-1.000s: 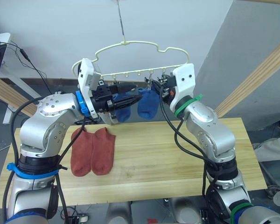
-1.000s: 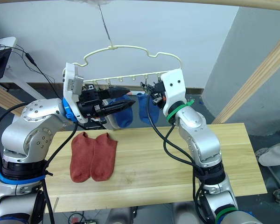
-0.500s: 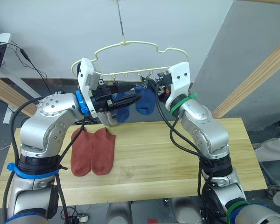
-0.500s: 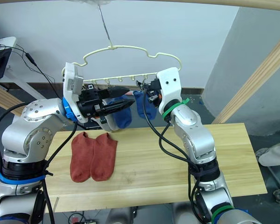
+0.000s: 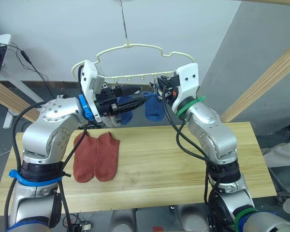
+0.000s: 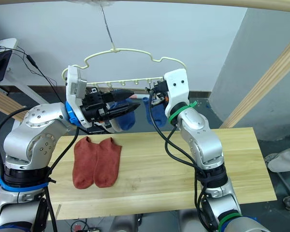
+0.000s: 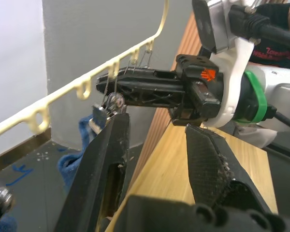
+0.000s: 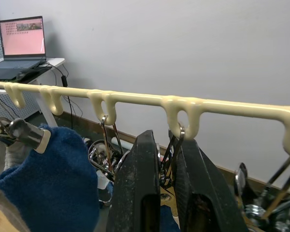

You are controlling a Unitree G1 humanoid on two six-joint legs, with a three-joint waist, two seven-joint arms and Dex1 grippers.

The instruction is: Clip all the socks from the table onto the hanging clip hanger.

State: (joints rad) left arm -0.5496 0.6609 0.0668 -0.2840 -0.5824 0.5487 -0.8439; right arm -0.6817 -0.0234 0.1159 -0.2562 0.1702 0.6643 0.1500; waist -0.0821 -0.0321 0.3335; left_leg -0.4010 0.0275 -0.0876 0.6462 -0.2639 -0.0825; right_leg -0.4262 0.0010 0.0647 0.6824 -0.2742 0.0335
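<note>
The pale yellow clip hanger hangs over the table's far edge, with a row of metal clips under its bar. My right gripper is shut on one of these clips, beside a hanging blue sock. My left gripper is open and points at the right one, with nothing between its fingers. A second blue sock hangs from a clip just below it, next to a light grey sock. Two rust-red socks lie side by side on the table's left part.
Thick wooden poles slant at the right and at the left. A white desk with cables stands at the back left, and a laptop is on it. The table's right half is bare wood.
My right gripper has moved a little left and up along the clip row, nearer to the left gripper. The left arm has hardly moved. The red socks lie as before.
</note>
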